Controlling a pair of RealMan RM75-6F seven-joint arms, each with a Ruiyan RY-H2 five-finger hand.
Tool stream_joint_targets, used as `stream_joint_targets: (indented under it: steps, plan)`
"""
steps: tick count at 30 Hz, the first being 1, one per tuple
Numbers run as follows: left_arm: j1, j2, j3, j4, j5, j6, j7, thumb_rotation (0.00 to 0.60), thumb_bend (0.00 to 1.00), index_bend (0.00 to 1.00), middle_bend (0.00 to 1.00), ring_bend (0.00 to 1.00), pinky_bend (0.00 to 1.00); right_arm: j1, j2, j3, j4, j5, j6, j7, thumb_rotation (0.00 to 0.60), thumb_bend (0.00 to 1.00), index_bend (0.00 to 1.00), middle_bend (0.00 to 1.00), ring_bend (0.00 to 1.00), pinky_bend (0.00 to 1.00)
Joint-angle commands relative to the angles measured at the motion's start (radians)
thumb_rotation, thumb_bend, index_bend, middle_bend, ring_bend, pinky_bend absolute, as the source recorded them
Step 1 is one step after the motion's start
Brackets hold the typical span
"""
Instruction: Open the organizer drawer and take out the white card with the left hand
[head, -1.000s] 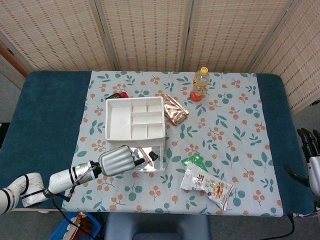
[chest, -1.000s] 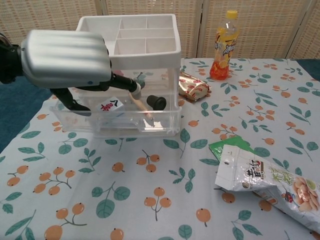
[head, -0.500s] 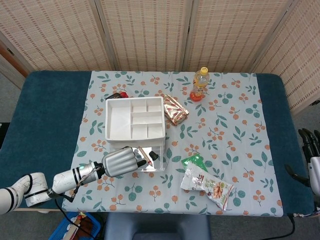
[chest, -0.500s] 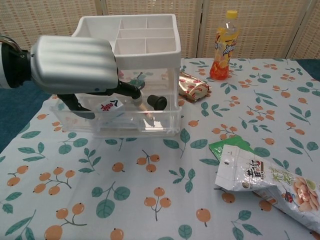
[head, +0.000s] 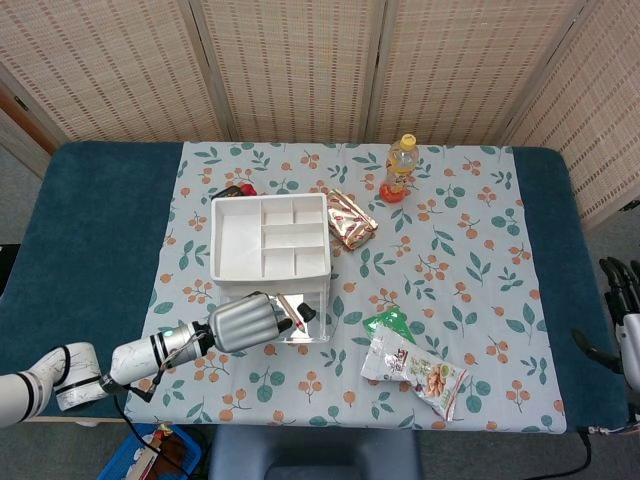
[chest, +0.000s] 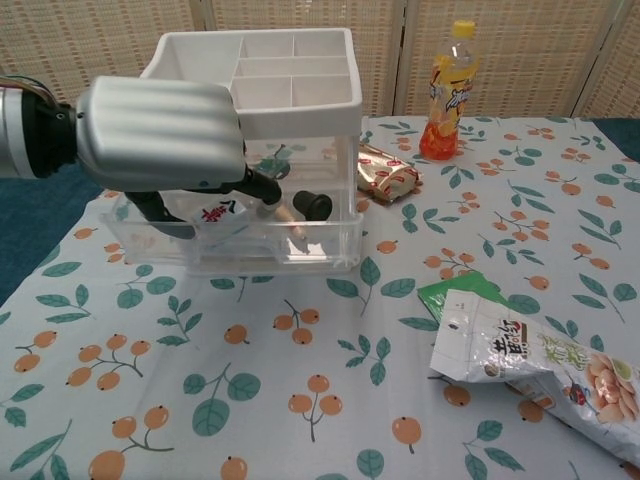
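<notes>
The left hand (chest: 160, 135) reaches into the organizer's (chest: 270, 70) open clear drawer (chest: 260, 250), its dark fingers (chest: 262, 188) curled down around the white card (chest: 218, 211), which sits tilted inside the drawer's left half, beneath the palm. Whether the fingers actually pinch the card cannot be told. The right hand (head: 622, 300) hangs off the tabletop's (head: 90, 230) far right edge, fingers apart.

The left robot hand (chest: 160, 135) fills the open drawer's (chest: 250, 250) left half, over the white card (chest: 218, 212); a pen (chest: 285, 215) and black cap (chest: 312, 205) crowd the right. Tabletop (chest: 250, 400) in front lies open.
</notes>
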Motion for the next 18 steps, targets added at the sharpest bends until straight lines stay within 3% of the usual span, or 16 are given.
stream_joint_targets:
  steps: [1,18]
  plan:
    - [-0.003,-0.002,0.001,0.002,-0.002,-0.003,-0.003,0.600,0.13,0.39,0.91,0.98,1.00,-0.001,-0.001,0.000,0.001,0.001,0.001,0.001,0.600,0.22,0.00,0.07,0.00,0.09]
    - [-0.020,-0.019,0.011,0.030,-0.003,0.009,-0.027,0.600,0.13,0.51,0.91,0.98,1.00,0.002,-0.002,0.004,0.007,0.011,-0.007,0.005,0.600,0.22,0.00,0.07,0.00,0.09]
